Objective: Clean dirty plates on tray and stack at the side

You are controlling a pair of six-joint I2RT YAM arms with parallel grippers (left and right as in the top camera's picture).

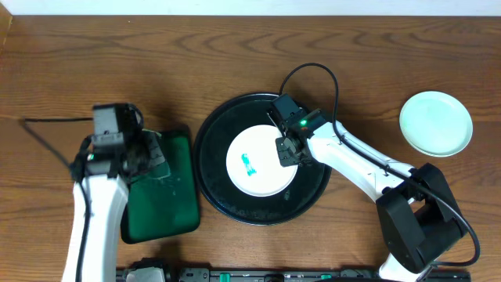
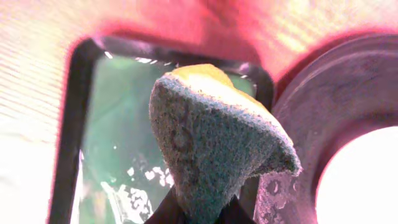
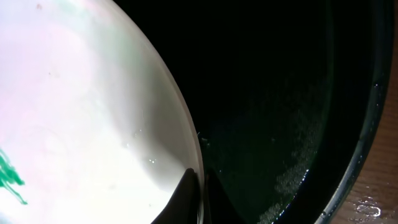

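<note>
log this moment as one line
left tool holds sponge over green tray | right tool pinches smeared plate rim on black tray | side plate apart, far right

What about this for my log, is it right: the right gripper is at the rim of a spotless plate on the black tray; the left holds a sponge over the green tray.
Not spotless: the overhead view shows a teal smear on that plate. The rest stands, sponge over the green tray included.

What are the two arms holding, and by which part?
Left jaws clamp a sponge by its lower end. Right jaws straddle the right rim of the smeared plate, seemingly gripping it.
</note>
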